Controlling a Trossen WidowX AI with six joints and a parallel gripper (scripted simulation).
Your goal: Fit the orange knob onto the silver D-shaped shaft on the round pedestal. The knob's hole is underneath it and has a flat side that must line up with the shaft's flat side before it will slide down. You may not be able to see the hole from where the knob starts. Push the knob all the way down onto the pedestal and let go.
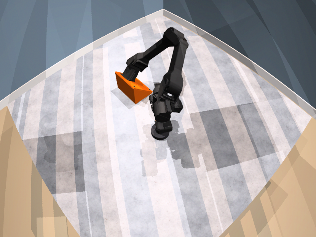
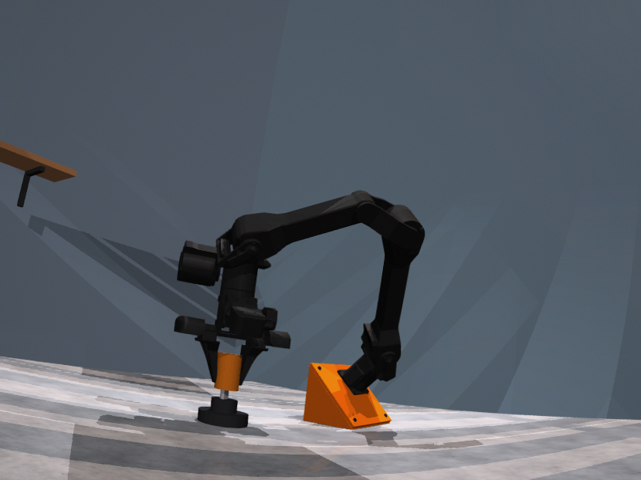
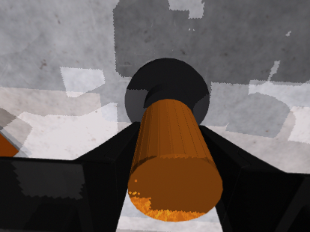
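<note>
The orange knob (image 2: 228, 372) (image 3: 170, 148) is an upright cylinder between the two black fingers. My gripper (image 2: 227, 381) is shut on it. The knob's underside is at the silver shaft (image 2: 224, 394); a short length of shaft shows below it in the exterior view. A gap remains between the knob and the black round pedestal (image 2: 222, 417) (image 1: 156, 136) (image 3: 165, 71), which stands on the floor. The knob's hole and the shaft's flat side are hidden, so I cannot tell how they line up. In the top view the arm hides the knob.
The arm's orange wedge-shaped base (image 1: 126, 89) (image 2: 326, 400) stands beside the pedestal. A brown shelf (image 2: 37, 162) on a black bracket shows at the left in the exterior view. Walls rise behind the striped floor (image 1: 105, 208).
</note>
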